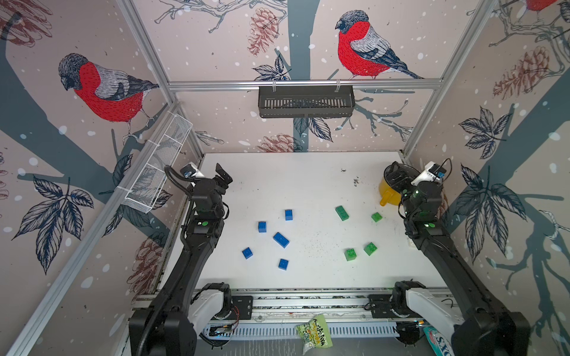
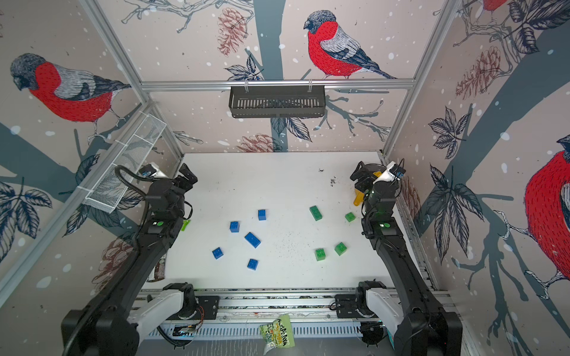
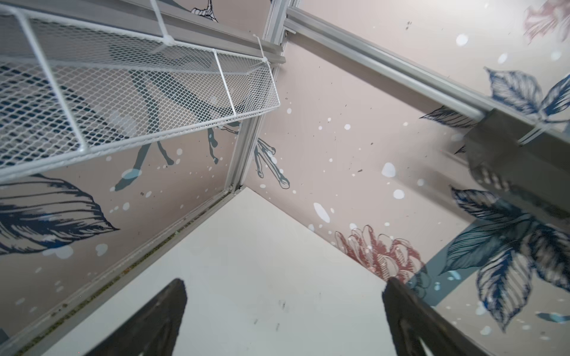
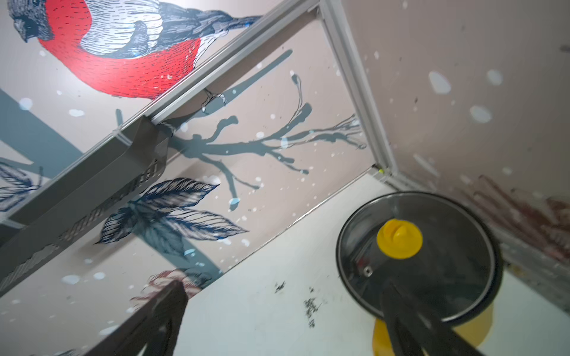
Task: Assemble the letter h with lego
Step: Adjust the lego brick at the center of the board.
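Several blue lego bricks lie left of the table's middle in both top views: squares [image 1: 288, 214] [image 1: 262, 226] [image 1: 247, 252] [image 1: 283, 264] and one oblong [image 1: 281, 239] [image 2: 252, 239]. Green lego lies to the right: an oblong [image 1: 342, 213] [image 2: 315, 213] and three squares [image 1: 376, 217] [image 1: 350, 254] [image 1: 370, 248]. My left gripper [image 1: 223, 177] [image 3: 283, 282] hangs open over the far left of the table, far from the bricks. At the far right my right gripper [image 1: 391, 171] [image 4: 283, 285] is open beside a pot. Nothing is between either pair of fingers. Neither wrist view shows any lego.
A yellow pot [image 1: 385, 189] with a glass lid [image 4: 447, 246] stands in the far right corner under my right gripper. A black basket [image 1: 305, 101] hangs on the back rail and a white mesh basket [image 1: 160, 166] on the left wall. A snack packet [image 1: 314, 337] lies beyond the front rail.
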Tool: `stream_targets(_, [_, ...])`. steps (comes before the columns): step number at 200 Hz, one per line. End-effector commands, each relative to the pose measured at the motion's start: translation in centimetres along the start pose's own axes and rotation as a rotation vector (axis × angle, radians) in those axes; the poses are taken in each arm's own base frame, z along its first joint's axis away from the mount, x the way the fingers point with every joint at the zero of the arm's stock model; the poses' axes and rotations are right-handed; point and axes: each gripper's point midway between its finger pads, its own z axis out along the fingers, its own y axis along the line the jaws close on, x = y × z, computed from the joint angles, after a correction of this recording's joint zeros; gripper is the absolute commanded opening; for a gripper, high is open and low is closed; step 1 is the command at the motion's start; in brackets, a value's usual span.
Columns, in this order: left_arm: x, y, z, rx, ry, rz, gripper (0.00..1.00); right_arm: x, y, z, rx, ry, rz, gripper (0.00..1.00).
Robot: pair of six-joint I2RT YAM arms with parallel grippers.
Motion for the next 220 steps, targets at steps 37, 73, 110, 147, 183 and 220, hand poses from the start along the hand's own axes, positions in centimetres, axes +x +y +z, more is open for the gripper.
stream_targets(37, [3.6,-1.3,-4.1,0.17,0.204,-0.097,0.99,4.5,4.9,-2.2,-0.038,0.16,-0.162,0.99])
stream_targets(73, [7.7,-1.2,-4.8,0.175,0.377,-0.075,0.99,9.8,7.8,-3.4,-0.06,0.315,-0.272,1.0])
stream_targets(110, [11.9,-2.2,-5.4,0.179,0.497,0.005,0.99,12.9,9.9,-5.1,-0.118,0.376,-0.327,0.99])
stream_targets(147, [16.0,-2.8,-4.9,0.154,0.654,0.078,0.98,15.7,11.3,-6.2,-0.17,0.47,-0.377,0.99])
stream_targets(183, [19.5,-3.5,-5.0,0.154,0.775,0.172,0.95,18.1,12.4,-7.4,-0.21,0.531,-0.427,1.0])
stream_targets(220, [23.1,-3.8,-5.9,0.145,0.916,0.268,0.94,19.7,13.1,-8.6,-0.216,0.557,-0.491,0.99])
